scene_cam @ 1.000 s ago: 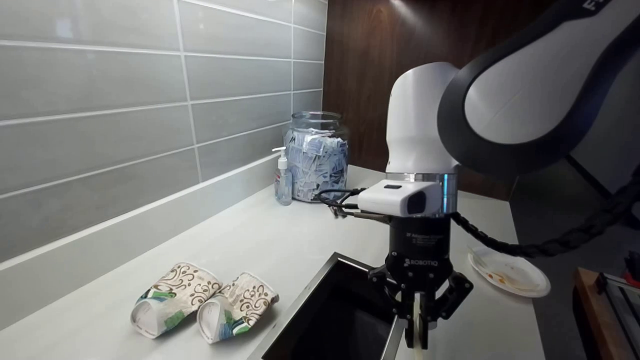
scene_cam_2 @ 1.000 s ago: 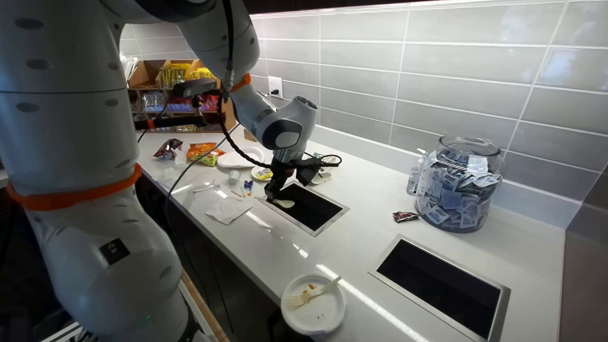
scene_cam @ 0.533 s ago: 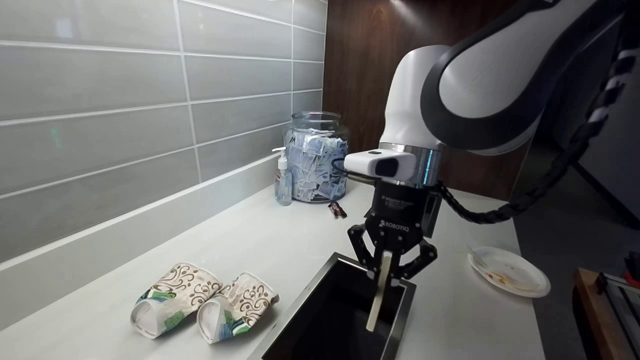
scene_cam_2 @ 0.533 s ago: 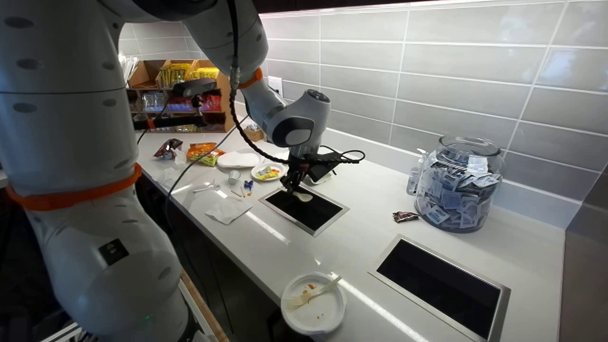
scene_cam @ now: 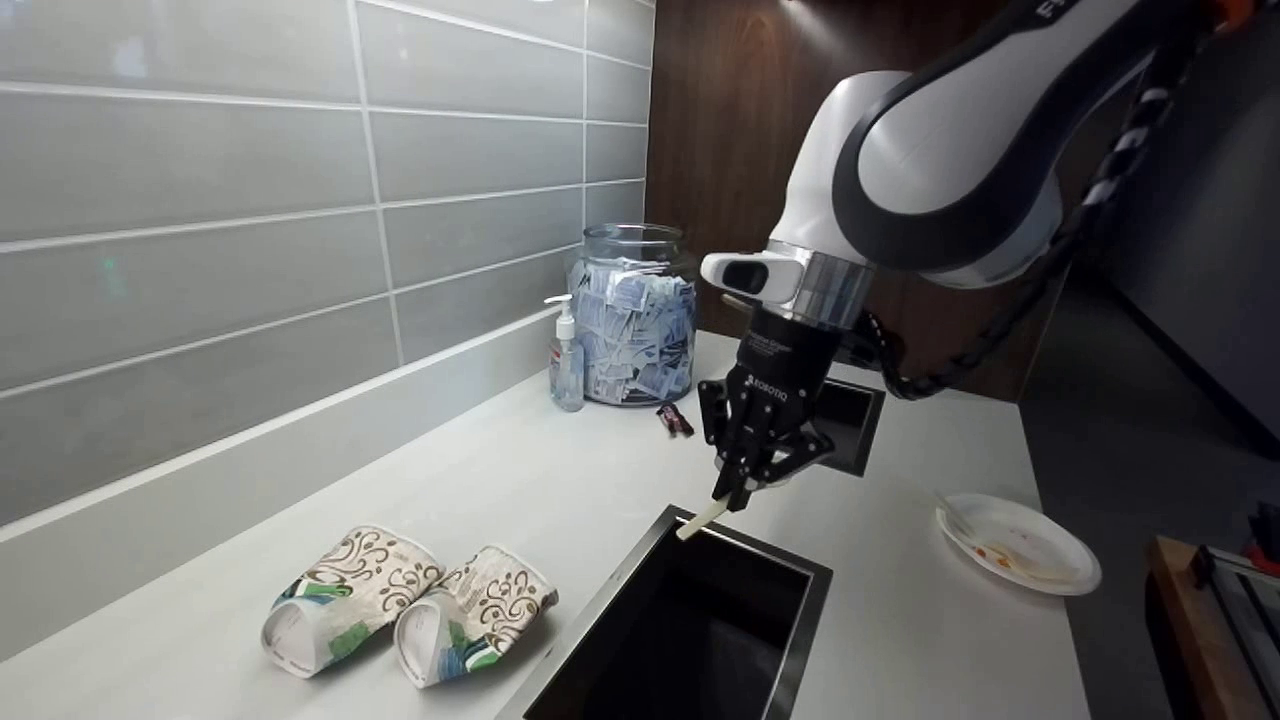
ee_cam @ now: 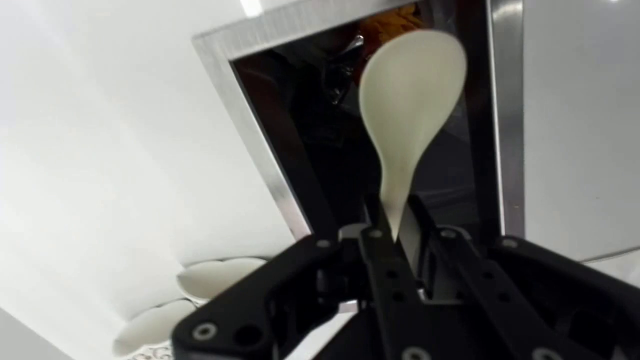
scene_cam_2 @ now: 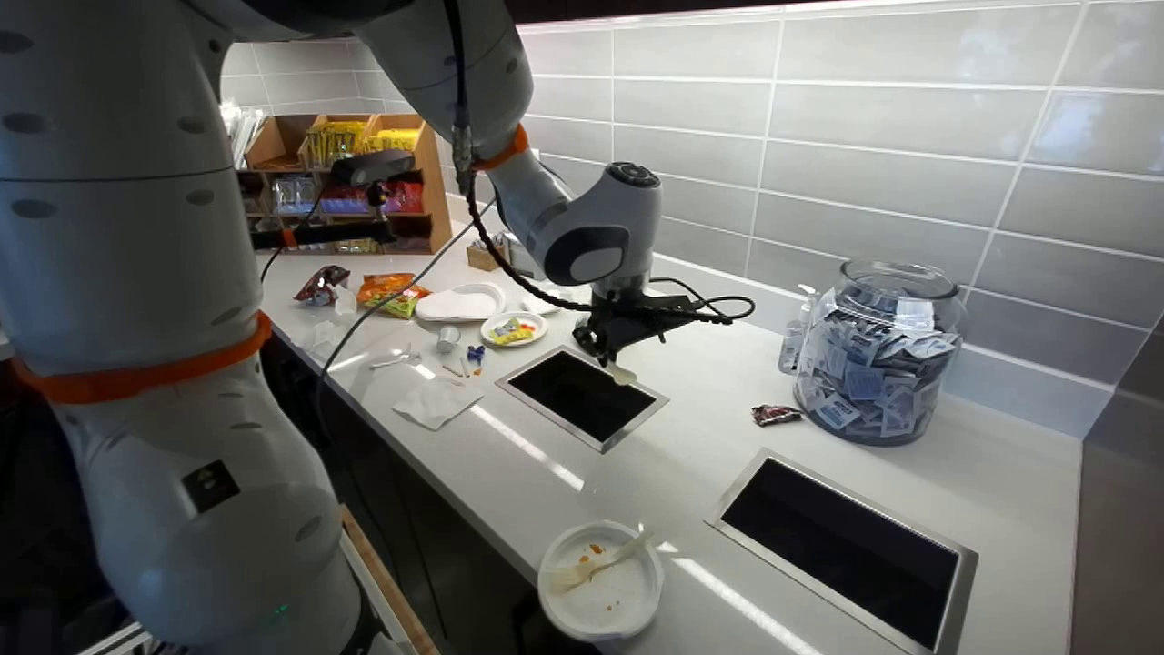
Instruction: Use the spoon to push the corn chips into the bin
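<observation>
My gripper [scene_cam: 733,497] is shut on the handle of the pale cream spoon [scene_cam: 703,520]. It holds the spoon tilted in the air above the far edge of the black bin opening with a metal rim [scene_cam: 805,630]. In the wrist view the spoon's bowl [ee_cam: 412,85] points away from the fingertips [ee_cam: 395,210], over the bin opening. Two crushed beige swirl-patterned paper cups with green and white ends lie on the counter beside the bin, apart from the spoon. Their white ends show in the wrist view [ee_cam: 220,277].
A second metal-rimmed opening [scene_cam_2: 841,537] lies along the counter. A plate with a fork [scene_cam_2: 600,582] sits at the front edge. A clear jar [scene_cam_2: 878,364], a pump bottle [scene_cam: 566,360] and a small wrapper [scene_cam: 674,420] stand near the tiled wall. Snack bags [scene_cam_2: 391,293] lie further back.
My gripper has risen and swung across the bin, leftward then upward in an exterior view. The spoon has gone from pointing down to tilted. The cups have not moved.
</observation>
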Available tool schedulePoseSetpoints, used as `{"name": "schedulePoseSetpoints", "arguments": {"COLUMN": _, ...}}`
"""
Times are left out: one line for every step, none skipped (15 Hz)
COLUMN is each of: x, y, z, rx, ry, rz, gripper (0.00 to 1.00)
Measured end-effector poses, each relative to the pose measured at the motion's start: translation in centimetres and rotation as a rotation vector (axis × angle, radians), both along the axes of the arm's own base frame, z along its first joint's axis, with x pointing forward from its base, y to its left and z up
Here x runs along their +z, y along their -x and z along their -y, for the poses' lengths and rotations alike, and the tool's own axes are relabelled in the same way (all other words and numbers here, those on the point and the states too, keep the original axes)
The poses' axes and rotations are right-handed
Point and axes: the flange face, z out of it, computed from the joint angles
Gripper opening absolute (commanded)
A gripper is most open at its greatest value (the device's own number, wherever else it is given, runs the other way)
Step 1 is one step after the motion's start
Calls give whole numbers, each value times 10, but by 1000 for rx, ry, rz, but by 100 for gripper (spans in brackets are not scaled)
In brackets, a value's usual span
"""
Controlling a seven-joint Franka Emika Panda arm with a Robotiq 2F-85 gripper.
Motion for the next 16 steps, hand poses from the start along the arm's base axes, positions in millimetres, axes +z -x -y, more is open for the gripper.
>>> {"name": "schedulePoseSetpoints", "arguments": {"x": 1, "y": -2, "z": 12, "rx": -56, "ry": 5, "rz": 9, "gripper": 3}}
{"name": "schedulePoseSetpoints", "arguments": {"x": 2, "y": -3, "z": 25, "rx": -115, "ry": 8, "rz": 16, "gripper": 3}}
{"name": "schedulePoseSetpoints", "arguments": {"x": 2, "y": -3, "z": 36, "rx": -171, "ry": 12, "rz": 21, "gripper": 3}}
{"name": "schedulePoseSetpoints", "arguments": {"x": 0, "y": -2, "z": 47, "rx": -226, "ry": 17, "rz": 25, "gripper": 3}}
{"name": "schedulePoseSetpoints", "arguments": {"x": -3, "y": 0, "z": 57, "rx": -282, "ry": 24, "rz": 28, "gripper": 3}}
{"name": "schedulePoseSetpoints", "arguments": {"x": -6, "y": 3, "z": 66, "rx": -335, "ry": 30, "rz": 30, "gripper": 3}}
{"name": "schedulePoseSetpoints", "arguments": {"x": -9, "y": 6, "z": 73, "rx": -391, "ry": 37, "rz": 29, "gripper": 3}}
{"name": "schedulePoseSetpoints", "arguments": {"x": -13, "y": 10, "z": 80, "rx": -446, "ry": 40, "rz": 25, "gripper": 3}}
{"name": "schedulePoseSetpoints", "arguments": {"x": -16, "y": 14, "z": 86, "rx": -499, "ry": 42, "rz": 17, "gripper": 3}}
{"name": "schedulePoseSetpoints", "arguments": {"x": -20, "y": 19, "z": 91, "rx": -557, "ry": 39, "rz": 6, "gripper": 3}}
{"name": "schedulePoseSetpoints", "arguments": {"x": -24, "y": 23, "z": 96, "rx": -610, "ry": 35, "rz": -9, "gripper": 3}}
{"name": "schedulePoseSetpoints", "arguments": {"x": -27, "y": 26, "z": 101, "rx": -662, "ry": 29, "rz": -25, "gripper": 3}}
{"name": "schedulePoseSetpoints", "arguments": {"x": -30, "y": 29, "z": 105, "rx": -714, "ry": 22, "rz": -40, "gripper": 3}}
{"name": "schedulePoseSetpoints", "arguments": {"x": -32, "y": 32, "z": 108, "rx": -764, "ry": 14, "rz": -53, "gripper": 3}}
{"name": "schedulePoseSetpoints", "arguments": {"x": -33, "y": 33, "z": 110, "rx": -812, "ry": 5, "rz": -66, "gripper": 3}}
{"name": "schedulePoseSetpoints", "arguments": {"x": -34, "y": 35, "z": 112, "rx": -853, "ry": -3, "rz": -75, "gripper": 3}}
